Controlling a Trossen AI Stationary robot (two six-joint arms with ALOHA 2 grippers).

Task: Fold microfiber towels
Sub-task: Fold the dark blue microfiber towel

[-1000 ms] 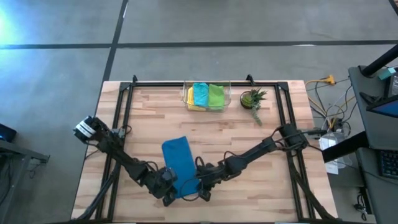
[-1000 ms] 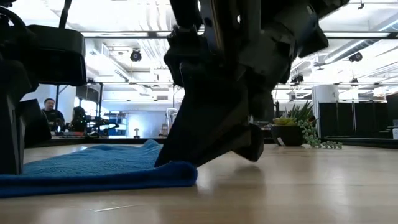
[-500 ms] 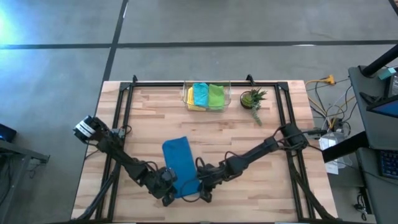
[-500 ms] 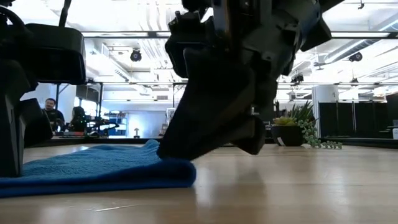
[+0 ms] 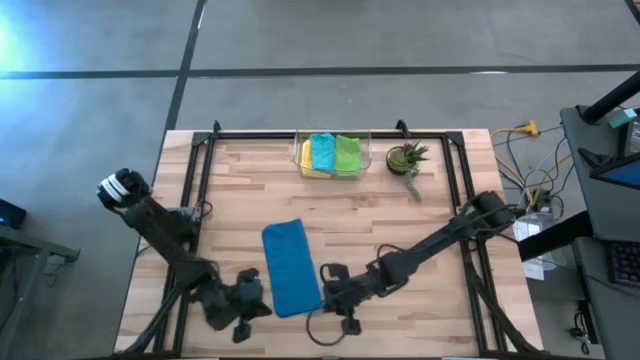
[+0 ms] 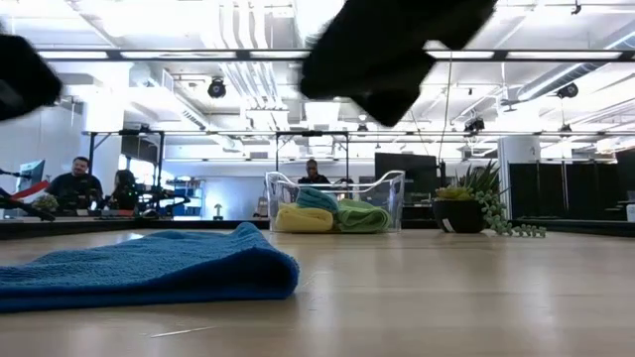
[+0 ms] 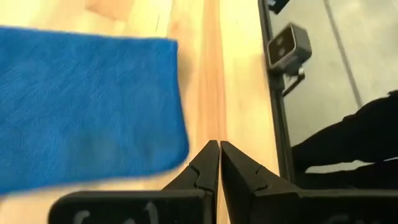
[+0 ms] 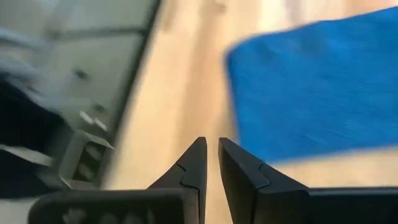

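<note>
A folded blue microfiber towel (image 5: pixel 290 267) lies flat on the wooden table (image 5: pixel 420 230), its rounded fold (image 6: pixel 283 270) toward the near edge. My left gripper (image 5: pixel 252 298) hangs shut in the air just left of the towel's near end, and in its wrist view the towel (image 7: pixel 81 106) lies off to one side of the fingers. Just right of that same end my right gripper (image 5: pixel 330 288) hangs shut, clear of the towel (image 8: pixel 317 87). Yellow (image 5: pixel 307 160), teal (image 5: pixel 323 152) and lime green (image 5: pixel 347 152) towels lie in a bin.
A clear plastic bin (image 5: pixel 298 148) stands at the table's far edge, with a small potted plant (image 5: pixel 405 160) to its right. A black frame rail (image 5: pixel 455 170) runs round the table. A small camera (image 7: pixel 286 46) sits at the near edge. People (image 6: pixel 79 183) sit in the room beyond.
Both grippers have risen off the blue towel's near end, each rolling as it went. The towel has stayed folded and flat, and its near end now shows uncovered.
</note>
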